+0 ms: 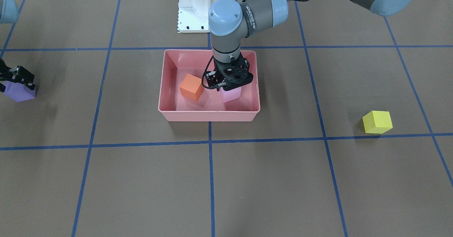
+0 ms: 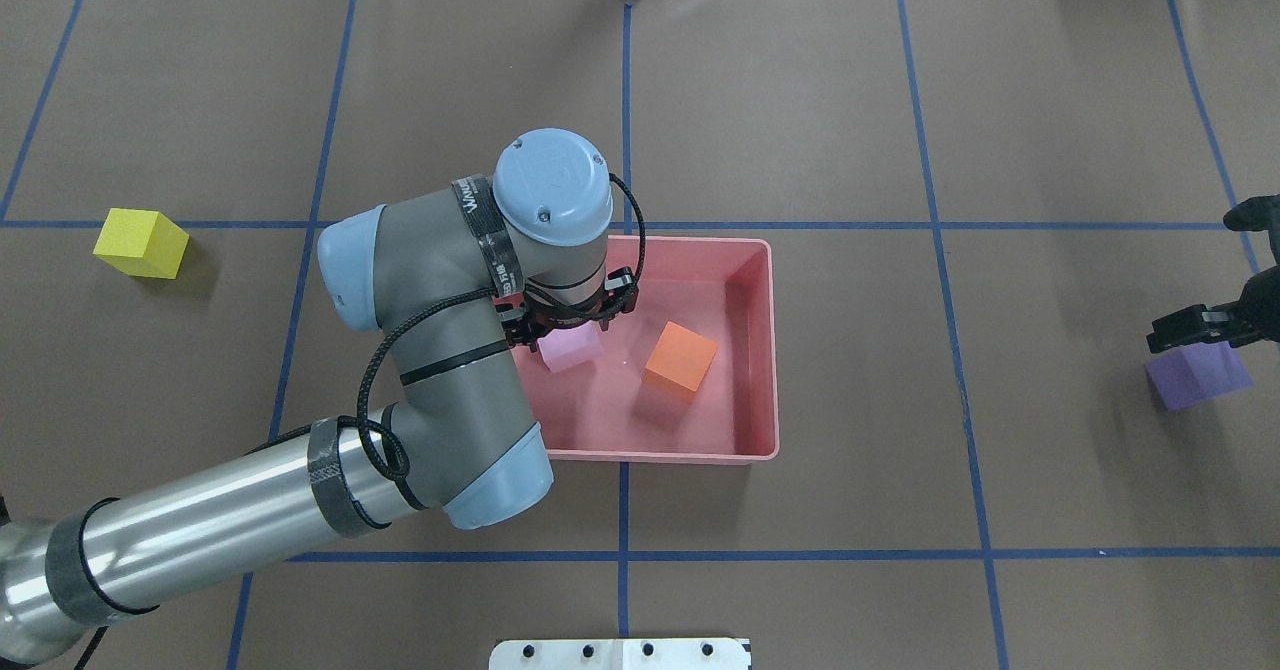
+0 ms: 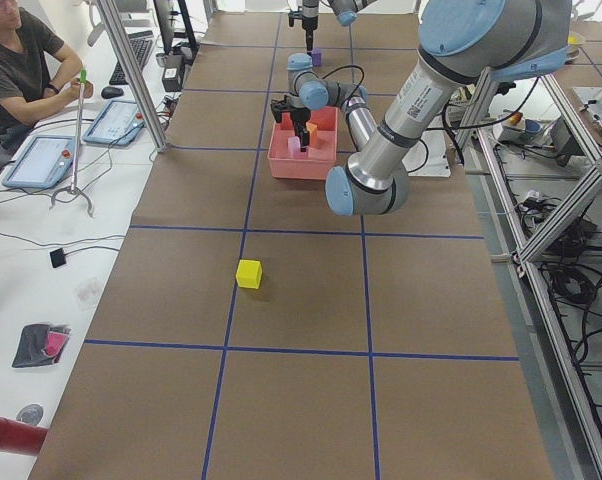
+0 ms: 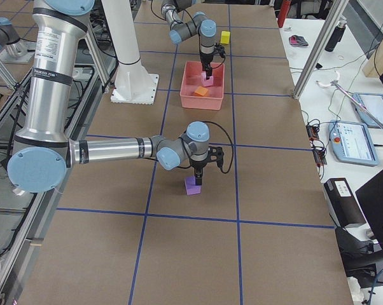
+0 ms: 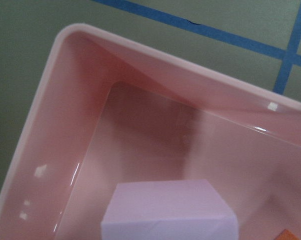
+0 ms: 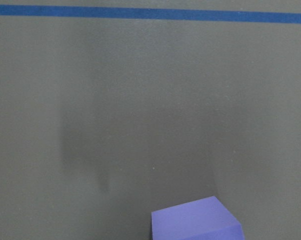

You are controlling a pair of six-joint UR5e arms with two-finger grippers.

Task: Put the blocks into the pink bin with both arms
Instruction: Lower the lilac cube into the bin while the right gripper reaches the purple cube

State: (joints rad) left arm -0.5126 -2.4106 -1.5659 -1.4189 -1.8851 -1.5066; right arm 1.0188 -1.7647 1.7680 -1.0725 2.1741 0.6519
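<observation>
Blocks number four: the orange one and the lilac one sit inside the single pink bin, the purple one and the yellow one lie well apart on the table. That table is covered in brown paper, crossed by blue tape lines, with a white base behind the bin. One seated person and two tablets are at a white side desk. Two arms work here. The left gripper reaches down onto the lilac block, and the right gripper is at the purple block; neither is clamped.
</observation>
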